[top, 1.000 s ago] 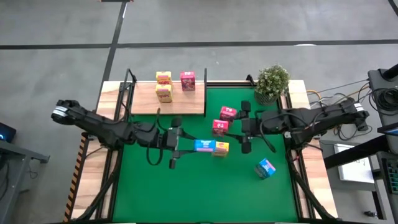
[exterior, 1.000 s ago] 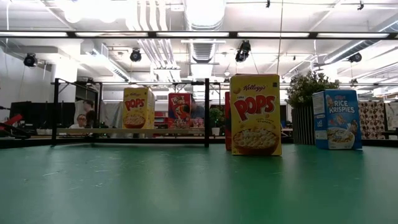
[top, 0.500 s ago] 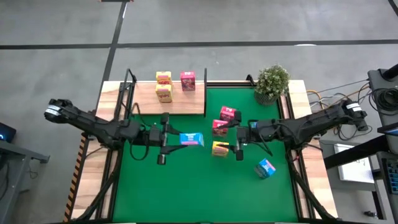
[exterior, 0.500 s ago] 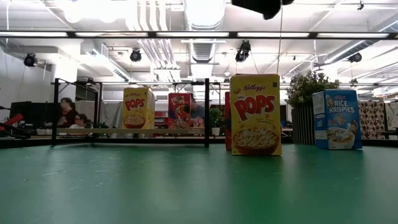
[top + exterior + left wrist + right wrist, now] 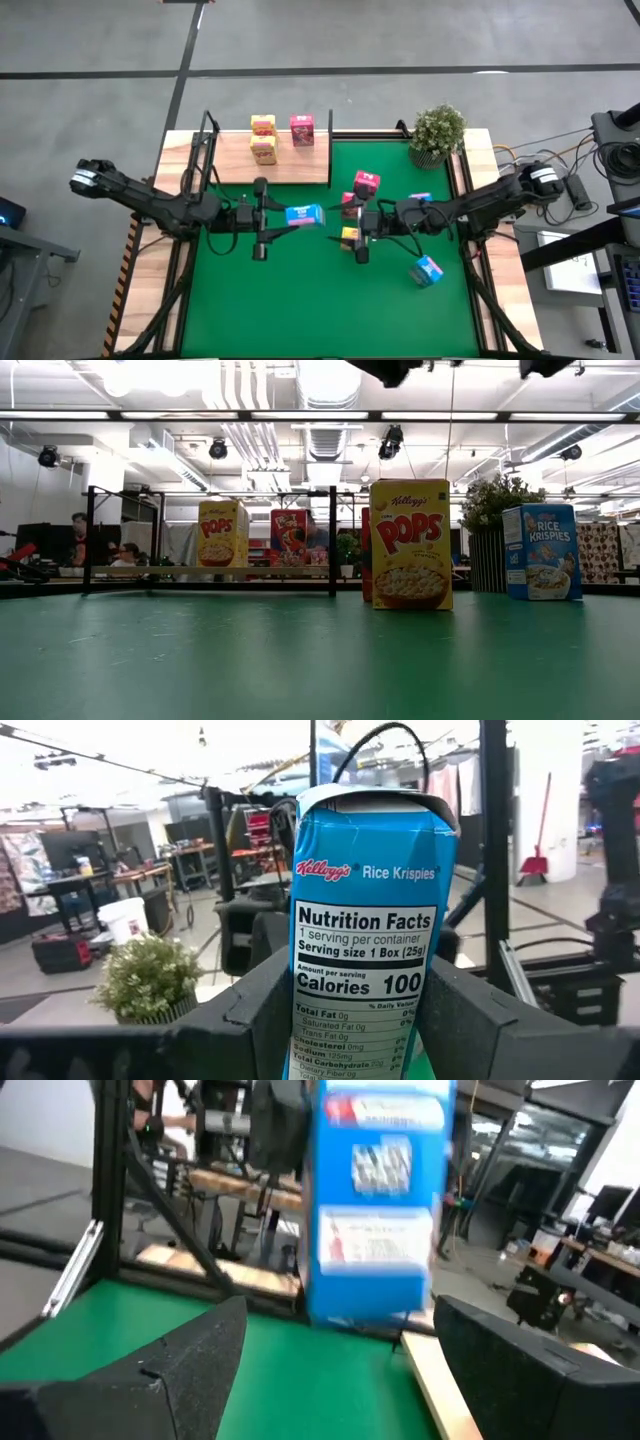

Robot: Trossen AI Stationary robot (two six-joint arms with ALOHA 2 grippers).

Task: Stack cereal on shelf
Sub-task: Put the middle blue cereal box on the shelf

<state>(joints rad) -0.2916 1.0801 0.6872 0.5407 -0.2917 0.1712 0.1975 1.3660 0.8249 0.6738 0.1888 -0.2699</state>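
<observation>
My left gripper [image 5: 275, 215] is shut on a blue Rice Krispies box [image 5: 305, 214], held over the green mat near the shelf's near edge. The box stands in the middle of the left wrist view [image 5: 368, 930]. The light-wood shelf [image 5: 230, 160] carries two yellow boxes [image 5: 263, 138] and a pink box [image 5: 302, 130]. My right gripper [image 5: 362, 232] is open and empty, above a yellow box [image 5: 347, 237] that stands on the mat [image 5: 411, 545]. Two pink boxes [image 5: 358, 192] stand just beyond it. Another blue box [image 5: 428, 270] stands on the mat to the right. My left gripper pinches the blue box between its two fingers [image 5: 255, 1020], one on each wide face, low on the box [image 5: 305, 1030]. The fingers come level from the table's left. The box's narrow nutrition panel faces the wrist. The box stands upright, lifted clear of the mat.
A potted plant [image 5: 437, 133] stands at the mat's far right corner. Black posts [image 5: 208, 125] rise at the shelf's ends. A small blue thing [image 5: 420, 198] shows under my right arm. Bare green mat [image 5: 300, 300] lies toward the near edge.
My left gripper has carried the blue box toward the table's left and far edge, away from the yellow box. My right gripper has moved toward the table's left until it is over the yellow box, staying open.
</observation>
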